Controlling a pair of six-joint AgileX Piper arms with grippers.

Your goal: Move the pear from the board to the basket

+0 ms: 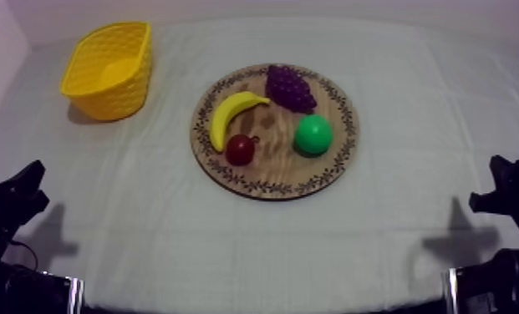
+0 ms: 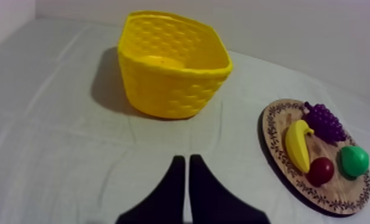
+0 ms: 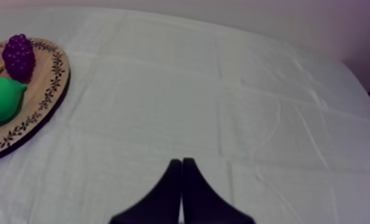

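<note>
While the left jaws and right jaws lie pressed together on nothing, low at the sides of the bench point(image 1: 396, 238), the pear point(image 1: 312, 134) sits on the right half of the wooden board point(image 1: 272, 179) — nearer the right jaws, so likely theirs to fetch — with the yellow basket point(image 1: 112, 98) well apart, far left.

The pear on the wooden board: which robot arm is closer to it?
Right. The right gripper rests at the table's right edge, on the pear's side of the board; the left gripper rests at the opposite edge.
</note>
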